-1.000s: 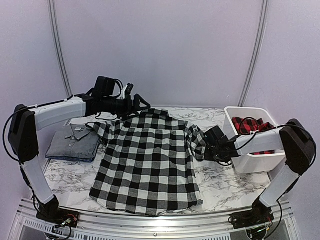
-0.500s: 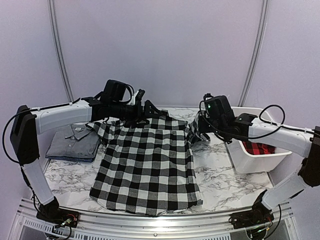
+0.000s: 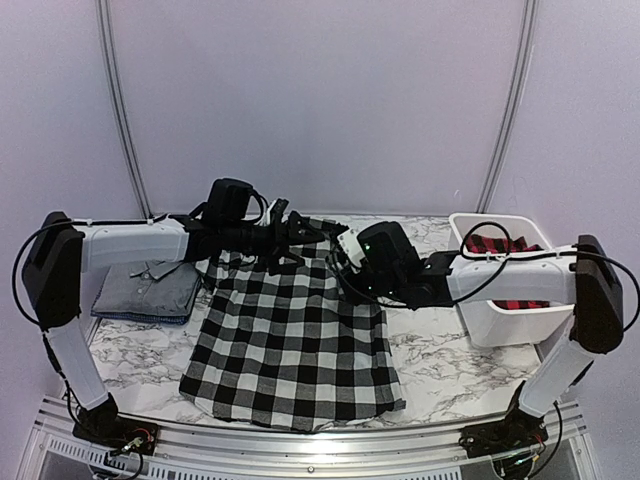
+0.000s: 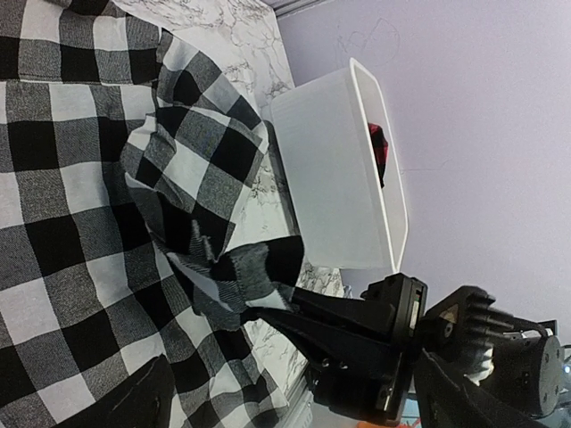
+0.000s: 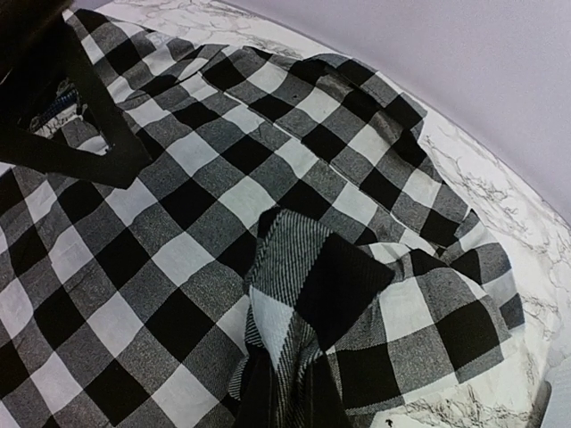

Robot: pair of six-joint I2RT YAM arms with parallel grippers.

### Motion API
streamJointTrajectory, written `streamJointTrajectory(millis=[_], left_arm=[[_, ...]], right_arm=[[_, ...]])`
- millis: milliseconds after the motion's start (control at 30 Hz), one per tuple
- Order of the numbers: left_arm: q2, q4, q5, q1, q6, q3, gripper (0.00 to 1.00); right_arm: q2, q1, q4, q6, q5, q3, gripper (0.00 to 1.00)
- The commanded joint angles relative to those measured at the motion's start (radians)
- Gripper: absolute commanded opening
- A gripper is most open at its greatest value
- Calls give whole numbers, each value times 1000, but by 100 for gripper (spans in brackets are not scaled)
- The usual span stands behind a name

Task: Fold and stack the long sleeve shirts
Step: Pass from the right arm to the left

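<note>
The black-and-white checked shirt [image 3: 290, 340] lies spread flat on the marble table, collar at the far side. My right gripper [image 3: 345, 265] is shut on its right sleeve [image 5: 312, 276] and holds the cuff above the shirt's chest; the sleeve drapes back toward the right shoulder. It also shows in the left wrist view [image 4: 254, 308], pinching the cuff. My left gripper [image 3: 300, 235] hovers over the collar, jaws apart with nothing between them; both fingers show. The grey shirt [image 3: 145, 285] lies folded at the left. The red-and-black shirt [image 3: 500, 250] lies in the bin.
A white plastic bin [image 3: 510, 325] stands at the right of the table, also in the left wrist view [image 4: 330, 178]. My left arm [image 3: 130, 240] stretches above the grey shirt. Purple walls close the back and sides.
My right gripper has swung from beside the bin up and then left, carrying the sleeve over the shirt's body. My left gripper has moved right and lower, over the collar.
</note>
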Motion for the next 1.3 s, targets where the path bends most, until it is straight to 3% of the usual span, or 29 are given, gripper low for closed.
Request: streamJointTrajectory(millis=[0, 533, 633, 700, 833, 933, 1100, 1267], left_arm=[[37, 53, 9, -16, -26, -12, 96], [194, -97, -118, -87, 68, 96, 78], [206, -99, -129, -89, 71, 109, 64], [216, -113, -141, -89, 81, 129, 48], [234, -159, -161, -88, 113, 176, 20], [238, -189, -177, -87, 144, 217, 4], [211, -207, -190, -78, 196, 284, 0], [188, -207, -176, -56, 249, 397, 0]], right_arm=[[38, 17, 51, -40, -15, 54, 0], [83, 41, 132, -23, -97, 5, 8], [87, 42, 122, -18, -101, 10, 9], [74, 42, 120, -8, -104, 6, 11], [33, 41, 116, 17, -95, -14, 22], [0, 40, 92, 34, -84, -23, 34], [-81, 24, -42, 124, -9, -32, 55], [-204, -52, -114, 304, 36, -117, 58]])
